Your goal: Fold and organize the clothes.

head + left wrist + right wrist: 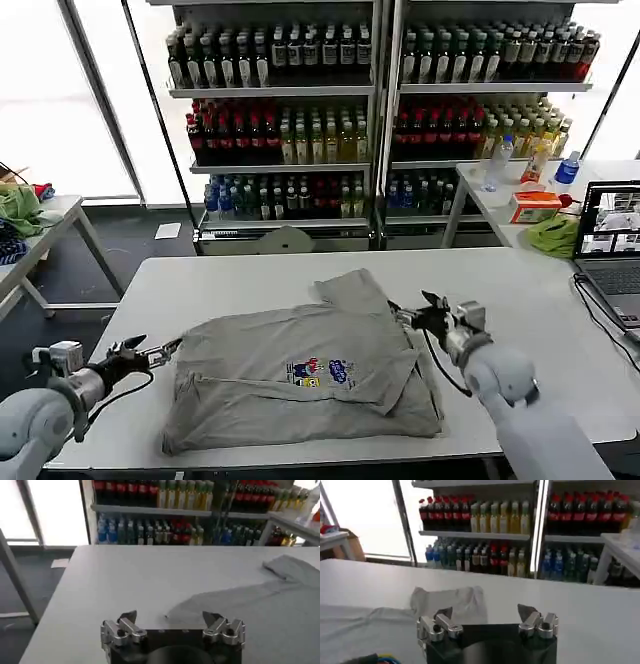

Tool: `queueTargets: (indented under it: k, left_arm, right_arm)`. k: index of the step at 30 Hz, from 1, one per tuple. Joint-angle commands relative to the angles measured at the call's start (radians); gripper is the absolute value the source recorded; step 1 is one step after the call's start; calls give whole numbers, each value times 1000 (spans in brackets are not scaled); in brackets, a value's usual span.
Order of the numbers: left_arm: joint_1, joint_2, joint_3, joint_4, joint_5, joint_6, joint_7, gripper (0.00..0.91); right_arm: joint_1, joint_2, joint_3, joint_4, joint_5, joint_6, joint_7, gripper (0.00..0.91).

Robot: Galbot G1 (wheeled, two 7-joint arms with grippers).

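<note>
A light grey short-sleeved shirt with a small multicolour chest print lies partly folded on the white table, one sleeve pointing to the far side. My left gripper is open just off the shirt's left edge, and its view shows the shirt's corner ahead of the open fingers. Hovering at the shirt's right edge, my right gripper is open too; the sleeve lies beyond its fingers.
Shelves of bottles stand behind the table. A laptop and its cable sit at the table's right edge. A side table at the back right holds a bright green cloth; another green cloth lies on a table at left.
</note>
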Motion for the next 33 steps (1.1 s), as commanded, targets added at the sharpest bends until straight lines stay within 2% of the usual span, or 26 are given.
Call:
queueTargets:
  k: [1,11,20,21,22,24,27,33]
  left_arm:
    - [-316,11,260,256,-7,-1,17,907]
    - [-345,-31,310,291,24,-1,19,907]
    - [-335,-32,305,295,30,-1,27,907]
    - [-334,-31,304,294,29,-1,27,907]
    - [-331,-29,302,293,29,-1,29,907]
    - [-323,-21,296,289,28,-1,37,907]
    - [-305,-9,288,278,27,0,50,907]
    - [-276,1,261,264,27,0,61,907]
  right_arm:
    - [299,100,-118,-341,-27,-2,-48,907]
    - [326,159,-119,-482,-38,-1,-50,907]
    - [322,193,-134,-535,-47,-1,-56,907]
    - [321,197,-136,-537,-47,-1,-56,736]
    - [321,200,-144,-541,-55,-1,-55,635]
    - [321,205,-154,-545,-66,0,-60,71]
    - [325,216,-160,-568,-68,0,-60,0]
    - [321,224,-162,-567,-61,0,-65,0]
